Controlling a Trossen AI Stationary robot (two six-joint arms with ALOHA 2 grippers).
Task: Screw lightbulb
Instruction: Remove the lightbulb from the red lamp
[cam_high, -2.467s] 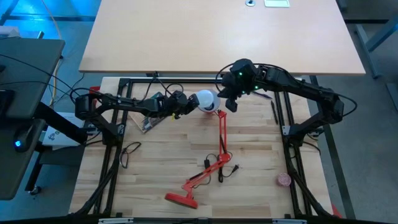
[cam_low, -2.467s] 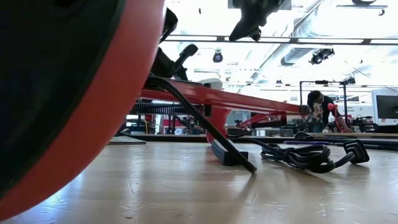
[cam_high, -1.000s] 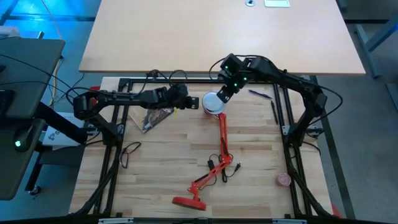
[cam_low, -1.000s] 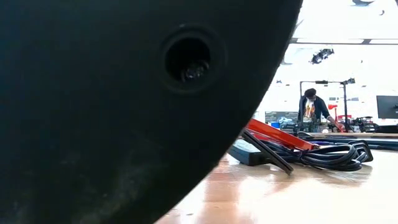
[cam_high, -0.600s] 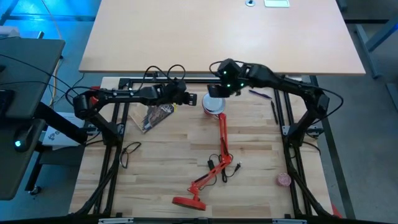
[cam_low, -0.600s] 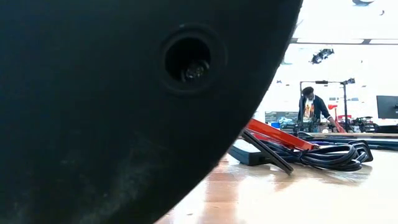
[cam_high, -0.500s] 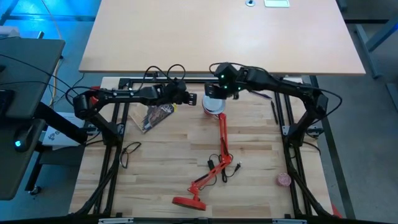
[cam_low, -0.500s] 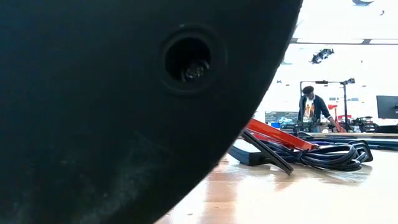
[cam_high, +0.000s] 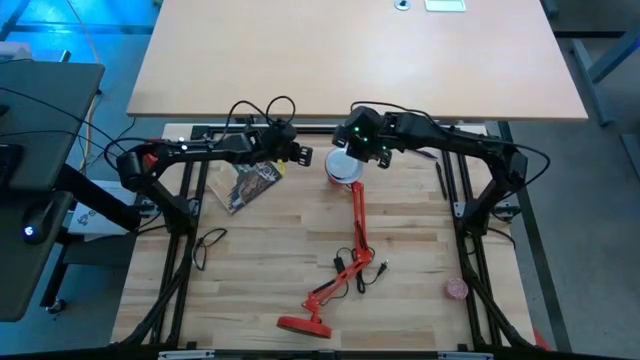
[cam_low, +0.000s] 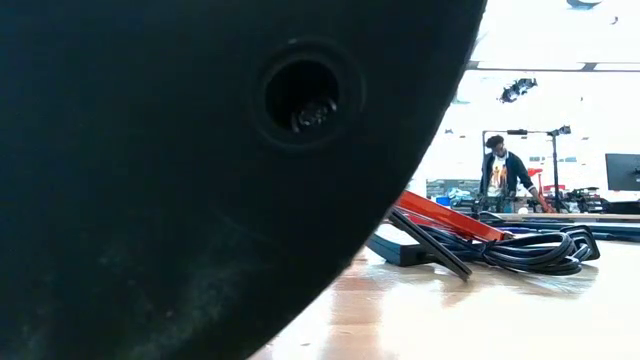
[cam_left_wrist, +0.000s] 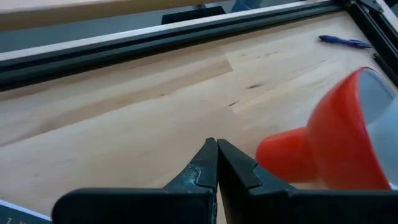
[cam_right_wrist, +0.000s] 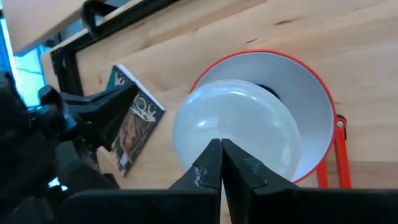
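A red desk lamp lies on the wooden table, its base (cam_high: 298, 323) near the front edge and its arm (cam_high: 357, 225) running toward the far edge. Its white-lined shade (cam_high: 343, 170) opens upward. The white lightbulb (cam_right_wrist: 230, 121) sits inside the shade (cam_right_wrist: 311, 81), dome outward. My right gripper (cam_right_wrist: 221, 149) is shut and points at the bulb's dome from over the shade (cam_high: 352, 155). My left gripper (cam_left_wrist: 217, 149) is shut and empty, just left of the shade's red back (cam_left_wrist: 329, 146), above the table (cam_high: 304, 157). My right gripper's shut fingertips (cam_right_wrist: 214, 155) stand in front of the bulb's dome (cam_right_wrist: 224, 118), coming at it from above on a slant. I cannot tell whether they touch it. My left gripper touches nothing.
A picture booklet (cam_high: 250, 183) lies under the left arm. A blue pen (cam_left_wrist: 342, 42) lies by the far frame rail (cam_left_wrist: 155, 43). A black cord (cam_high: 208, 245) lies at left, a pink roll (cam_high: 457, 289) at right. The lamp's base (cam_low: 200, 180) blocks most of the low view; a person (cam_low: 497, 165) stands far behind.
My right gripper has turned and come down a little over the bulb. My left gripper has drawn back a little from the shade, toward the far left. The lamp has shifted a little to the right.
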